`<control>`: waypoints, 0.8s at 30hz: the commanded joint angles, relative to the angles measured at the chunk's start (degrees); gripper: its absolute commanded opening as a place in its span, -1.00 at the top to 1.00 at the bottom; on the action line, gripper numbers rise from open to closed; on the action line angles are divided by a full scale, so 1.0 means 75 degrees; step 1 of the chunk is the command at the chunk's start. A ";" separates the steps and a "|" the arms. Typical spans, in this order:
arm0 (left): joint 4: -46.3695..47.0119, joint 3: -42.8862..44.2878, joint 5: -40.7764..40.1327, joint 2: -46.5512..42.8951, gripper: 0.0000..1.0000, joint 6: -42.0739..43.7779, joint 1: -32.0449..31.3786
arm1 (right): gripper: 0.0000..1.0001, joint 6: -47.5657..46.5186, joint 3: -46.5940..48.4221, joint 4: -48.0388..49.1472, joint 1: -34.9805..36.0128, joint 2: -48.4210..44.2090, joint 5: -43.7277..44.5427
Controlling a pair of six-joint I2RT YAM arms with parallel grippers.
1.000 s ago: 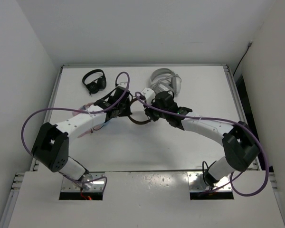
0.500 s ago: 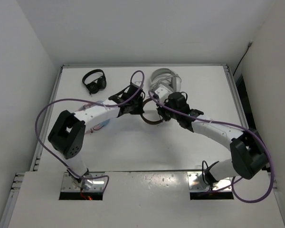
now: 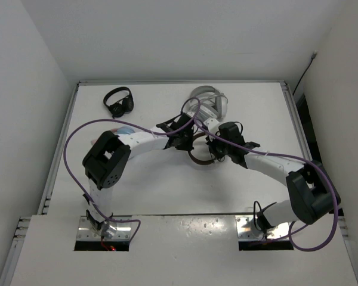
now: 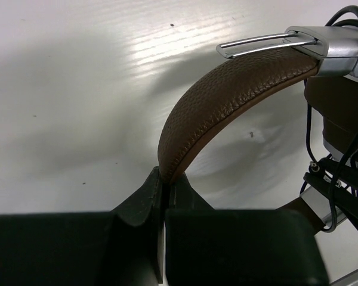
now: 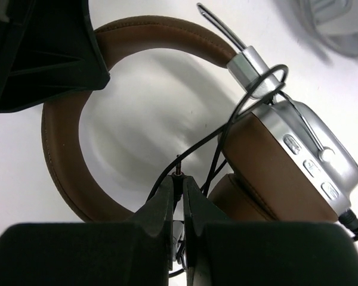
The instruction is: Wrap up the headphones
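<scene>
White table (image 3: 137,185) sits between plain white walls; a small black pair (image 3: 119,101) lies far back on the left; the left claw (image 4: 162,179) is pinched tight on the brown headband (image 4: 227,89) of the headphones (image 3: 200,158); the headphones sit mid-table, between the two claws; the right claw (image 5: 180,186) is squeezed shut on the thin black cable (image 5: 234,119), with a silver earcup (image 5: 304,149) just to its right; a grey and white pair (image 3: 207,102) lies behind.
</scene>
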 commanded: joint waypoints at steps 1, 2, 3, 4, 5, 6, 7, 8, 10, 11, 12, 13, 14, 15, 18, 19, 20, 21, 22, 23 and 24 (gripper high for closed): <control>0.0036 0.0410 0.0345 0.0003 1.00 0.0133 -0.0272 | 0.91 -0.0232 -0.0186 -0.0045 -0.0178 -0.0209 0.0369; 0.0036 0.0410 0.0345 0.0003 1.00 0.0133 -0.0272 | 0.86 -0.0163 -0.0187 -0.0127 -0.0178 -0.0210 0.0369; 0.0036 0.0328 0.0345 0.0072 1.00 0.0063 -0.0272 | 0.79 -0.0081 -0.0257 -0.0220 -0.0178 -0.0210 0.0253; 0.0036 0.0328 0.0345 0.0073 1.00 0.0063 -0.0272 | 0.73 -0.0080 -0.0257 -0.0221 -0.0178 -0.0210 0.0252; 0.0036 0.0328 0.0345 0.0073 1.00 0.0063 -0.0272 | 0.70 -0.0080 -0.0327 -0.0221 -0.0178 -0.0210 0.0344; 0.0036 0.0328 0.0345 0.0143 1.00 0.0063 -0.0272 | 0.67 -0.0080 -0.0397 -0.0221 -0.0178 -0.0210 0.0345; 0.0036 0.0328 0.0275 0.0143 1.00 0.0063 -0.0272 | 0.64 -0.0080 -0.0398 -0.0221 -0.0178 -0.0210 0.0345; 0.0036 0.0328 0.0274 0.0213 1.00 0.0063 -0.0272 | 0.64 -0.0080 -0.0479 -0.0221 -0.0178 -0.0210 0.0345; 0.0036 0.0328 0.0274 0.0214 1.00 0.0063 -0.0272 | 0.62 -0.0080 -0.0480 -0.0221 -0.0178 -0.0210 0.0345; 0.0036 0.0397 0.0274 0.0283 1.00 0.0063 -0.0272 | 0.57 -0.0080 -0.0480 -0.0291 -0.0178 -0.0210 0.0426; 0.0036 0.0398 0.0274 0.0365 1.00 0.0063 -0.0272 | 0.54 -0.0080 -0.0480 -0.0361 -0.0178 -0.0303 0.0427; 0.0036 0.0479 0.0274 0.0366 1.00 0.0063 -0.0272 | 0.51 -0.0080 -0.0480 -0.0362 -0.0178 -0.0304 0.0427; 0.0036 0.0480 0.0274 0.0470 1.00 0.0063 -0.0272 | 0.49 -0.0080 -0.0480 -0.0431 -0.0178 -0.0408 0.0427; 0.0036 0.0480 0.0274 0.0553 1.00 0.0063 -0.0272 | 0.47 0.0001 -0.0480 -0.0432 -0.0178 -0.0409 0.0427; 0.0036 0.0550 0.0274 0.0623 1.00 0.0133 -0.0272 | 0.35 0.0142 -0.0480 -0.0502 -0.0108 -0.0644 0.0498; 0.0036 0.0550 0.0205 0.0624 1.00 0.0133 -0.0272 | 0.35 0.0143 -0.0410 -0.0595 -0.0027 -0.0737 0.0498; 0.0036 0.0550 0.0204 0.0624 1.00 0.0133 -0.0272 | 0.33 0.0143 -0.0410 -0.0666 -0.0026 -0.0807 0.0498; 0.0036 0.0550 0.0204 0.0624 1.00 0.0133 -0.0272 | 0.33 0.0143 -0.0410 -0.0666 -0.0026 -0.0808 0.0567; 0.0036 0.0550 0.0204 0.0624 1.00 0.0133 -0.0272 | 0.30 0.0143 -0.0328 -0.0736 -0.0026 -0.0808 0.0568; 0.0036 0.0550 0.0204 0.0624 1.00 0.0203 -0.0272 | 0.30 0.0143 -0.0328 -0.0737 -0.0026 -0.0889 0.0568; 0.0036 0.0550 0.0204 0.0624 1.00 0.0203 -0.0272 | 0.30 0.0062 -0.0328 -0.0737 -0.0026 -0.0983 0.0568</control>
